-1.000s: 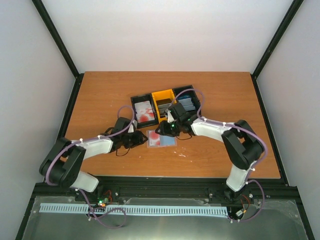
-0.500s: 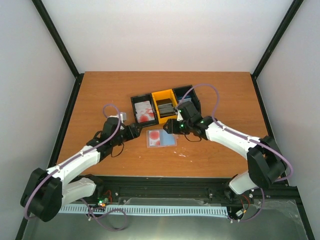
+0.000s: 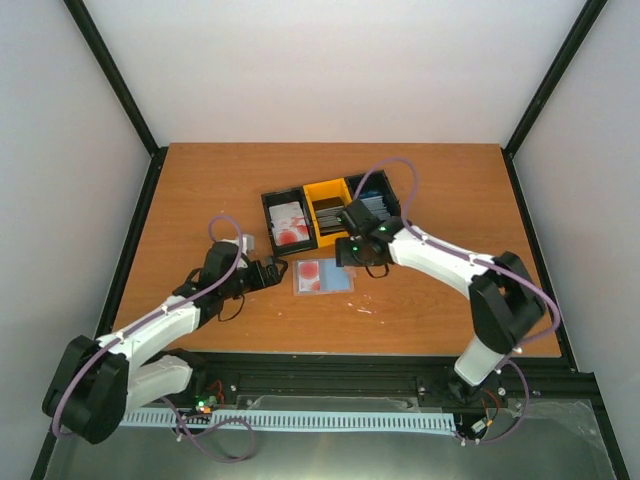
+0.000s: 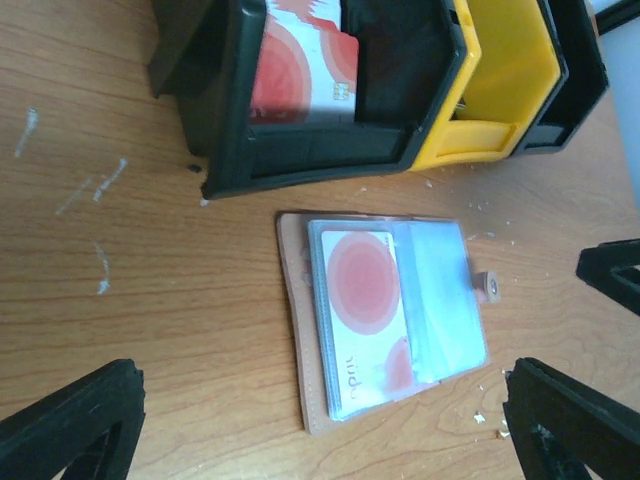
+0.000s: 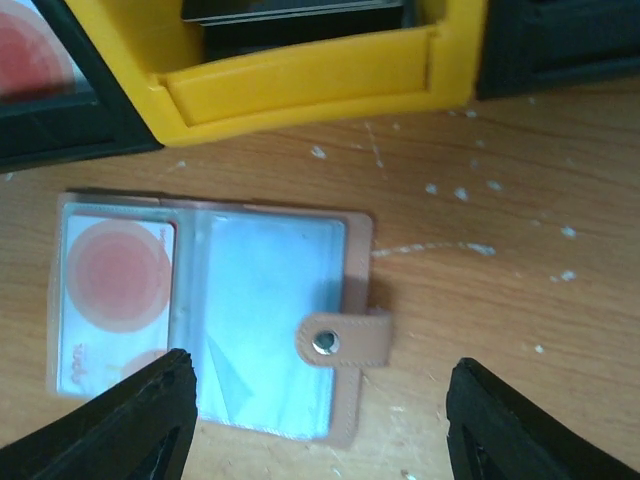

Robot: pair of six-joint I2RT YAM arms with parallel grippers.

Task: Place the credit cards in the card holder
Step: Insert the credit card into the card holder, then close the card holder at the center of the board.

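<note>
Your left fingers (image 4: 70,425) and right fingers (image 5: 130,420) have just sprung open and hold nothing, leaving the red-blotched card (image 4: 360,300) tucked in the open card holder (image 4: 293,330) on the bench (image 4: 150,280), so fetch another next.

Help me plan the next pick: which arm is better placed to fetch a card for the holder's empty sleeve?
Right, probably. The right gripper hangs open before the yellow bin, over the empty sleeve of the card holder. The left gripper, also open, sits on the filled sleeve's side.
</note>
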